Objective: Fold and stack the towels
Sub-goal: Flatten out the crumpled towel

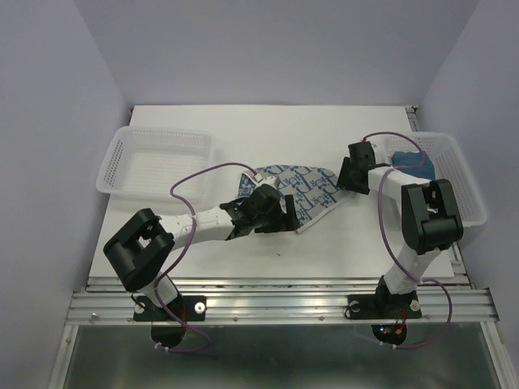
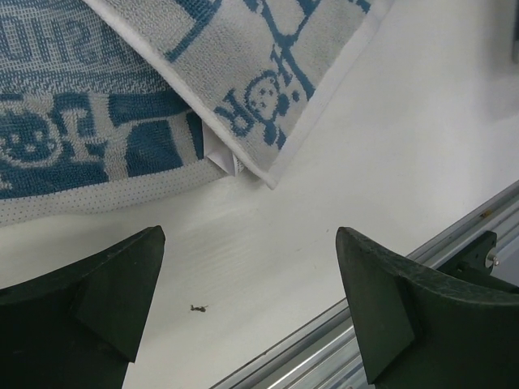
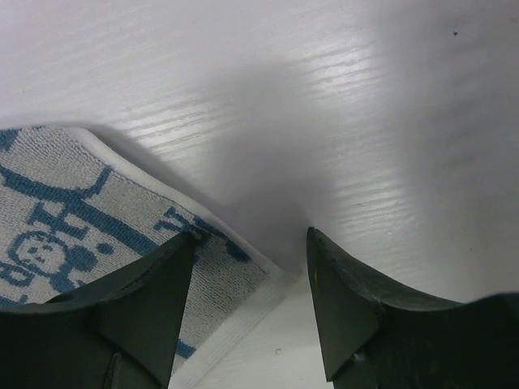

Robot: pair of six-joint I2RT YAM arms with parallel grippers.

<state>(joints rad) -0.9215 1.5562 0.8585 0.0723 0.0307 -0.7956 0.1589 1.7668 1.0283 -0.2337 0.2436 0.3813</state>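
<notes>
Far left on the table (image 1: 243,121) is the left basket (image 1: 154,158), white, nothing seen in it. Next right, mid-table between the two arms, is the white-and-blue towel (image 1: 304,188), rumpled and partly flapped over itself. Its near corner is doubled, with a small white tag (image 2: 220,156) poking out. Risk on this side: a pinch at that doubled corner would likely take both layers or just the tag, and the fold would come out crooked. The left gripper (image 2: 250,243) is spread wide over bare table just short of the towel's near edge, holding nothing and touching nothing visible. Further right, risk: the right gripper (image 3: 251,239) sits at the very tip of the towel's right corner, so a pinch there may catch only the white hem and slip off on the lift, or drag the whole cloth. Its jaws are partway apart and straddle that corner. One finger (image 3: 138,316) is over the hem and the other is over bare table, with no clamp on the cloth seen. Tip contact can't be told. Far right, the right basket (image 1: 466,186) holds a dark blue towel (image 1: 412,162), bunched. No stack is visible, so most of the task looks undone.
</notes>
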